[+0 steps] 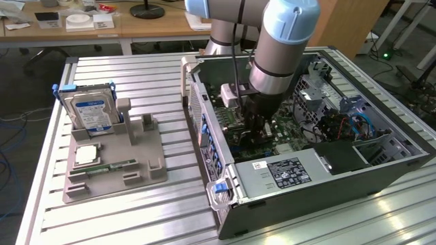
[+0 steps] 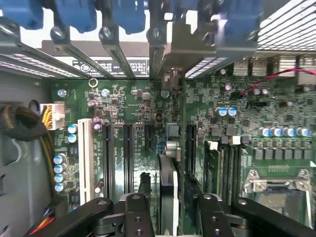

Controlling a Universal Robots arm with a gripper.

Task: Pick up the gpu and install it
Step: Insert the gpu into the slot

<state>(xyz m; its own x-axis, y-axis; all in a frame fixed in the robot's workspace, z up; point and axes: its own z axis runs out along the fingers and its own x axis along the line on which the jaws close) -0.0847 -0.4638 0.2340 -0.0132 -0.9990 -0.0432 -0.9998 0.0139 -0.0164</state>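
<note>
1 arm in the open case (image 1: 381, 153) | 1 gripper (image 2: 168, 210) part open edge-on around what looks like the gpu (image 2: 168, 192), over the board (image 2: 123, 108) | 1 hard drive (image 1: 92, 113) in the stand (image 1: 112, 163)

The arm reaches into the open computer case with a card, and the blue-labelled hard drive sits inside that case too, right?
Not quite. The exterior view shows the hard drive standing in the grey holder outside the computer case, to the exterior view's left. The tool is part open around the gpu inside the case.
</note>
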